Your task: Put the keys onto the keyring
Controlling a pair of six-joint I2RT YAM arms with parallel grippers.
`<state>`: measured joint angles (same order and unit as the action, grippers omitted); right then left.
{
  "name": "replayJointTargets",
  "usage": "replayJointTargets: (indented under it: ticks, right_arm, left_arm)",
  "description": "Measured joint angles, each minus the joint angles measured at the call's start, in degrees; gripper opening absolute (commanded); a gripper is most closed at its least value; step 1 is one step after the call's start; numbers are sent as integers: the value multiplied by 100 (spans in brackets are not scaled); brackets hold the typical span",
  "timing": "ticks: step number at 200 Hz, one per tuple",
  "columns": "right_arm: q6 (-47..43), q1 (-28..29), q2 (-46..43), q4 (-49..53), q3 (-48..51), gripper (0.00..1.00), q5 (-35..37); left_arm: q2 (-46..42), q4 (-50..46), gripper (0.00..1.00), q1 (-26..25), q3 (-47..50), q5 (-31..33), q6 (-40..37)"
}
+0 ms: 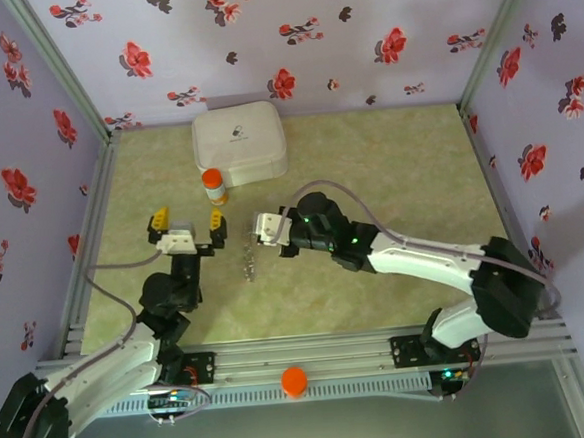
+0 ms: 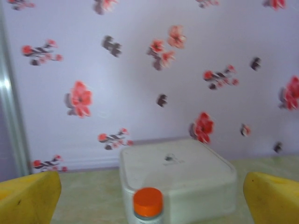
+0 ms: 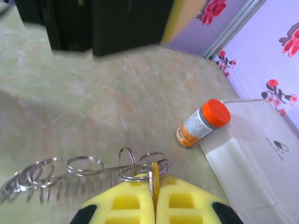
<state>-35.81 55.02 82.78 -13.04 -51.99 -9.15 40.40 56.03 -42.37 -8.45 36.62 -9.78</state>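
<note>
On the rail (image 1: 381, 348) along the desk's (image 1: 399, 171) near edge you have one small orange round thing (image 1: 294, 380), about midway between the two arm bases.

Further in, left of the desk's middle, your left gripper (image 1: 188, 222) stands with its two yellow fingers (image 2: 28, 198) spread wide apart and nothing between them. It faces the back edge.

Just to its right is your right gripper (image 3: 154, 184). It reaches in from the right, and its two yellow fingers (image 3: 126, 205) are pressed together. They pinch a thin metal loop at one end of the keyring (image 3: 133, 176). You have one keyring here, a string of linked silver loops. From the pinch it trails over the desk, lying between the two grippers near the desk's middle. A handful of loops show, but those at the free end blur, so you get no firm count. Any keys are too small to tell apart from the loops.

Beyond the grippers stands one bottle (image 1: 212, 184) with an orange cap, upright but slanted in the right wrist view. It sits just beside the near left corner of one white box (image 1: 239, 143) with rounded corners. That box sits at the desk's back edge, left of centre, close to the flowered wall (image 1: 309, 37).
</note>
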Motion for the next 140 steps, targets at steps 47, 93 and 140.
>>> replayJointTargets:
  ticks: [47, 93, 140]
  right_arm:
    - [-706, -105, 199, 837, 111, 2, 614]
    - [-1349, -101, 192, 2138, 595, 15, 1683]
    - [-1668, -103, 157, 3060, 887, 29, 2841]
  left_arm:
    - [-48, -289, 100, 275, 0, 173, 407]
    - [782, -494, 100, 426, -35, -225, 684]
    - [1545, -555, 100, 831, -428, -693, 487]
